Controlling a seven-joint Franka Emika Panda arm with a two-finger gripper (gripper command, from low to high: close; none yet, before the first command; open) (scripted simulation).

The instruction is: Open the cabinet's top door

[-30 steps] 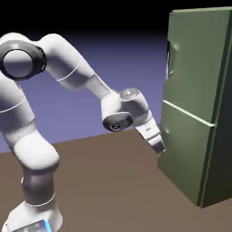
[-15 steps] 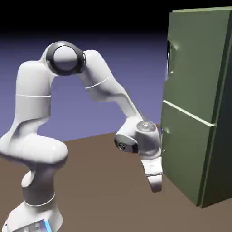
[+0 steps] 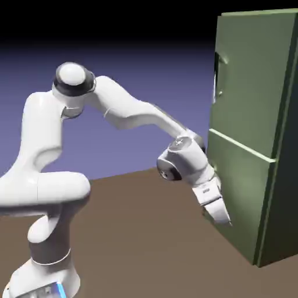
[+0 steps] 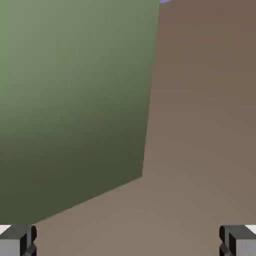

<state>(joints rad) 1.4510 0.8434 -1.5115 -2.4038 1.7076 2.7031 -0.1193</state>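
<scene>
The tall green cabinet (image 3: 253,134) stands on the brown table (image 3: 134,233) at the right of the exterior view, its top door (image 3: 241,75) flat and closed above the pale seam, with the small handle (image 3: 217,75) near its left edge. The white arm bends low, so the gripper (image 3: 221,214) slants down in front of the lower door (image 3: 236,192), well below that handle. In the hand view its fingertips (image 4: 17,239) stand wide apart with nothing between them, facing green panel and bare table.

The tall olive-green cabinet (image 3: 256,134) stands upright on the table, its top door (image 3: 247,81) shut, small handle (image 3: 217,75) at its edge
</scene>
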